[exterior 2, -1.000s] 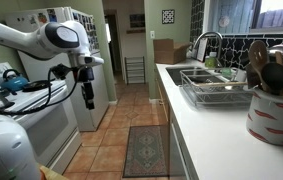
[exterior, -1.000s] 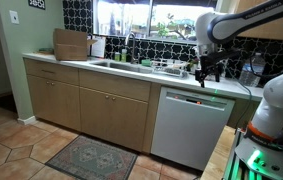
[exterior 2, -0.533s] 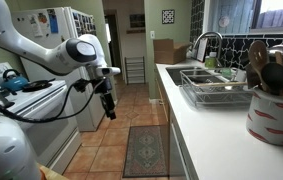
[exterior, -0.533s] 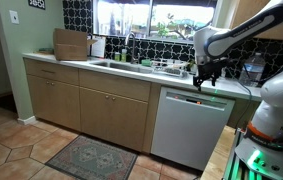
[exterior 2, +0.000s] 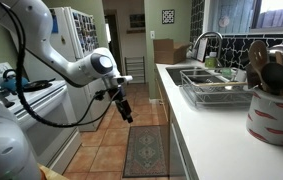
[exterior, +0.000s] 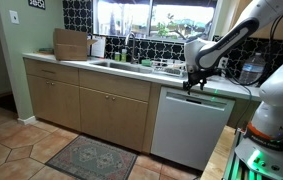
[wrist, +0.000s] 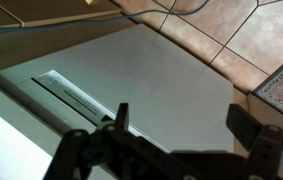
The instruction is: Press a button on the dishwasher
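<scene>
The dishwasher [exterior: 189, 125] is the white flat-fronted panel under the counter, with a narrow control band and small dark marks along its top edge. My gripper [exterior: 188, 85] hangs just above that top edge, near its left part. In an exterior view my gripper [exterior 2: 127, 111] is in mid-air beside the counter front. The wrist view looks down on the dishwasher front [wrist: 161, 85] and its control band [wrist: 76, 97]. My gripper's two dark fingers [wrist: 186, 118] are spread wide apart with nothing between them.
Tan wooden cabinet doors [exterior: 81, 105] stand beside the dishwasher. The counter holds a sink [exterior: 116, 65], a dish rack [exterior 2: 216, 90], a cardboard box [exterior: 71, 44] and a utensil crock [exterior 2: 274, 105]. A rug [exterior: 86, 158] lies on the tiled floor. A white stove [exterior 2: 36, 110] faces the counter.
My gripper has moved down and toward the dishwasher's top edge, shifting left along the counter in one exterior view and closer to the counter in the other.
</scene>
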